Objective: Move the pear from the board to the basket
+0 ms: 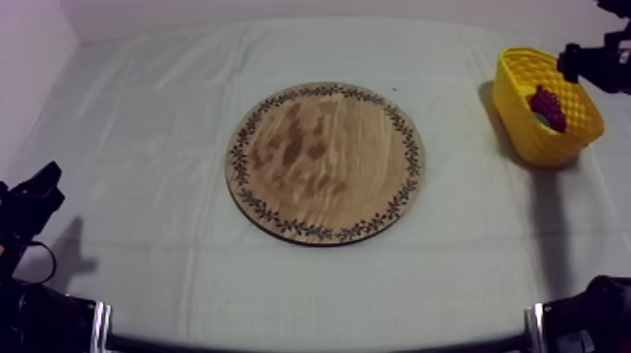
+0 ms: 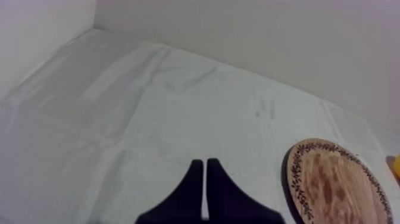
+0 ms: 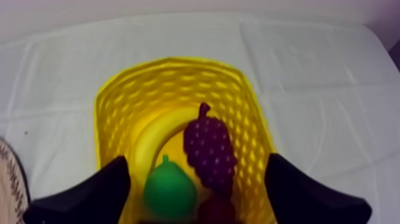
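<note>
The green pear (image 3: 169, 190) lies inside the yellow basket (image 3: 172, 61), beside a banana (image 3: 152, 140), a bunch of purple grapes (image 3: 208, 149) and a small red fruit (image 3: 217, 210). My right gripper (image 3: 197, 159) hangs open just above the basket, its fingers spread wide with nothing between them. In the top view that gripper (image 1: 573, 61) is over the basket (image 1: 526, 131) at the far right, where the grapes (image 1: 547, 106) show. The round wooden board (image 1: 324, 160) at the table's middle is bare. My left gripper (image 1: 42, 183) rests low at the left, shut (image 2: 205, 162).
The basket stands near the table's right edge. The wall runs along the back of the table. The board's patterned rim (image 2: 333, 184) lies to the right of my left gripper, and its edge (image 3: 9, 179) shows beside the basket.
</note>
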`<state>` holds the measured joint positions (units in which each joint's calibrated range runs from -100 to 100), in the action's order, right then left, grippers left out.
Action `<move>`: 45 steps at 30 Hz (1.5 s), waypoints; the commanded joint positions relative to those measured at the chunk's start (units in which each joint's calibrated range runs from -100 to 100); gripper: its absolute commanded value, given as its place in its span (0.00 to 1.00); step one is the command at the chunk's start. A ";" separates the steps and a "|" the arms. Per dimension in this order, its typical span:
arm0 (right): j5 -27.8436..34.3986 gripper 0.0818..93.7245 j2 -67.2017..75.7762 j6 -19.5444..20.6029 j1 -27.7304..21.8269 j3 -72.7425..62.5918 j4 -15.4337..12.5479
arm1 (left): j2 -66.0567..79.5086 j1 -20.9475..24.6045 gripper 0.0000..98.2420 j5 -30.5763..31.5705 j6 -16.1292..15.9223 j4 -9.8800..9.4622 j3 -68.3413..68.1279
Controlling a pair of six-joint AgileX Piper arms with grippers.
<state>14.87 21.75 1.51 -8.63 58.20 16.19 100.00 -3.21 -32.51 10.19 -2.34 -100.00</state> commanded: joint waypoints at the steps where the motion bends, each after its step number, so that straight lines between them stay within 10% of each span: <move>1: 1.32 0.66 11.62 -1.18 0.45 9.04 -1.38 | 0.00 -0.02 0.00 0.01 -0.01 0.02 0.00; 19: 15.13 0.52 59.63 -9.85 7.71 36.95 -11.40 | 0.00 -0.02 0.00 0.01 -0.01 0.02 0.00; 33: 21.86 0.06 72.20 -10.15 7.85 40.78 -17.37 | 0.00 -0.02 0.00 0.01 -0.01 0.02 0.00; 45: 22.15 0.01 73.90 -11.46 6.74 41.35 -17.96 | 0.00 -0.02 0.00 0.01 -0.01 0.02 0.00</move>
<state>37.31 95.60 -9.95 -1.86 99.53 -1.74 100.00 -3.21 -32.51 10.19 -2.34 -100.00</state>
